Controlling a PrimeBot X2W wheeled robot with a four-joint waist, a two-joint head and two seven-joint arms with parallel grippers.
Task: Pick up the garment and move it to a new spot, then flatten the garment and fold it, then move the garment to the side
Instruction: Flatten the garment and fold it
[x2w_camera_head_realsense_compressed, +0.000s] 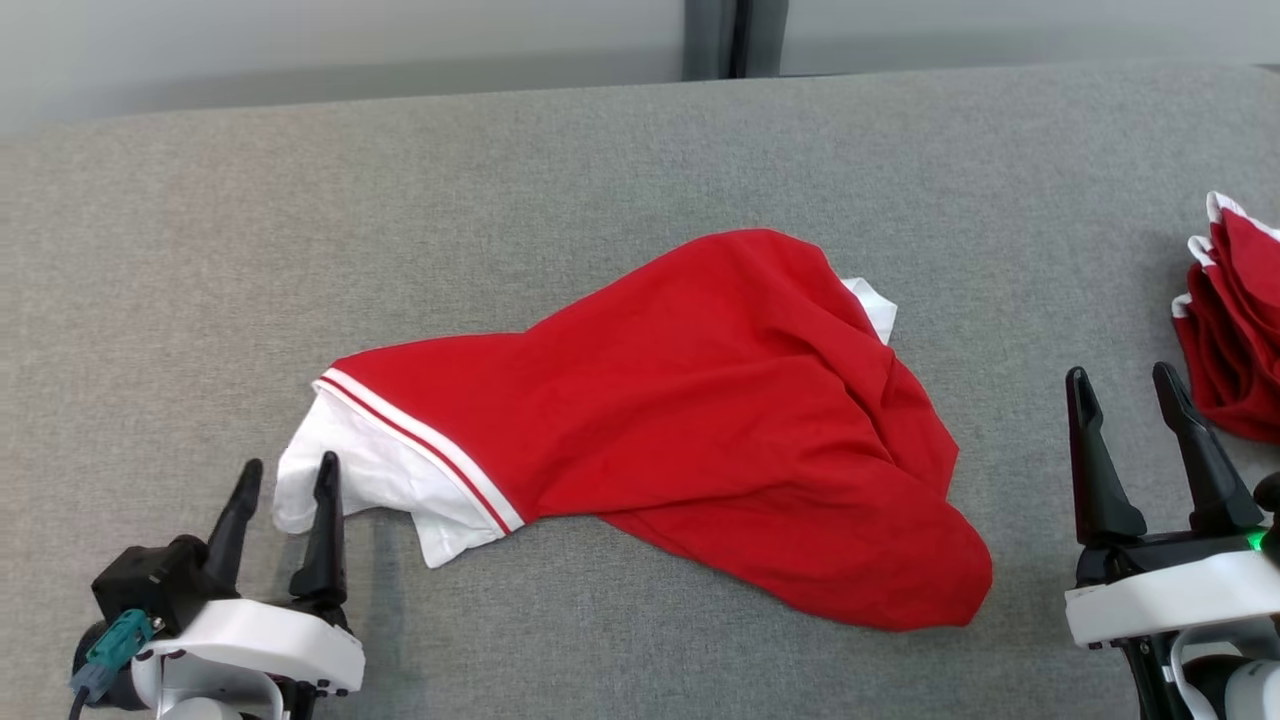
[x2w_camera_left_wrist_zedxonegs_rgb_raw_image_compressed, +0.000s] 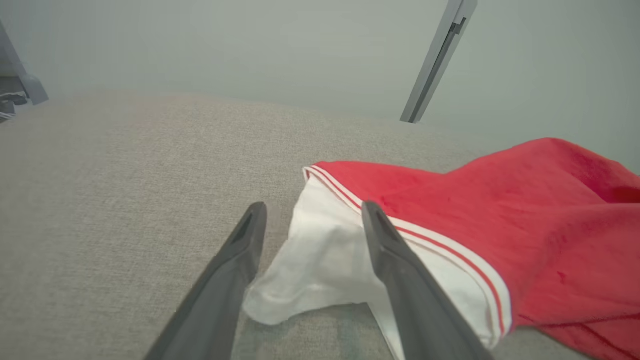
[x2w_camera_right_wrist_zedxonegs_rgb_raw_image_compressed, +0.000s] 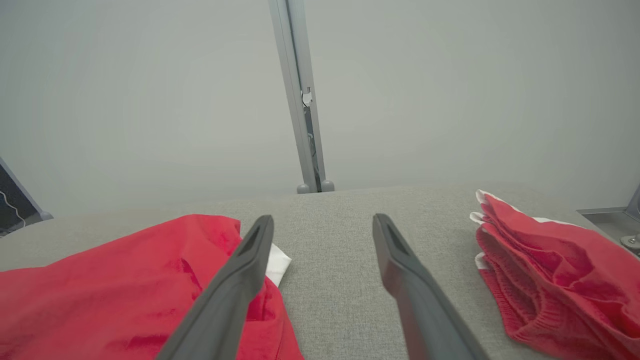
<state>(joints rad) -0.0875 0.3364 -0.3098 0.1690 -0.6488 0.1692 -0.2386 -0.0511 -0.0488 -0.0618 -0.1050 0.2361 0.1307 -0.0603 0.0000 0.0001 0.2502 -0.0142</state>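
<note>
The garment (x2w_camera_head_realsense_compressed: 700, 400) is red with a white sleeve edged by a red-and-white stripe, and it lies crumpled in the middle of the grey table (x2w_camera_head_realsense_compressed: 600, 150). My left gripper (x2w_camera_head_realsense_compressed: 287, 475) stands open at the lower left. In the left wrist view the garment's (x2w_camera_left_wrist_zedxonegs_rgb_raw_image_compressed: 550, 200) white sleeve end rests on the table between the spread fingers of the left gripper (x2w_camera_left_wrist_zedxonegs_rgb_raw_image_compressed: 314, 207), with nothing pinched. My right gripper (x2w_camera_head_realsense_compressed: 1121, 380) is open at the lower right, apart from the cloth. In the right wrist view the right gripper (x2w_camera_right_wrist_zedxonegs_rgb_raw_image_compressed: 322, 220) is empty, with the garment (x2w_camera_right_wrist_zedxonegs_rgb_raw_image_compressed: 125, 280) to its left.
A stack of folded red garments (x2w_camera_head_realsense_compressed: 1235, 330) sits at the table's right edge, close to my right gripper, and shows as the folded stack (x2w_camera_right_wrist_zedxonegs_rgb_raw_image_compressed: 550, 280) at the right of the right wrist view. A grey wall with a vertical post (x2w_camera_right_wrist_zedxonegs_rgb_raw_image_compressed: 300, 100) stands behind the table.
</note>
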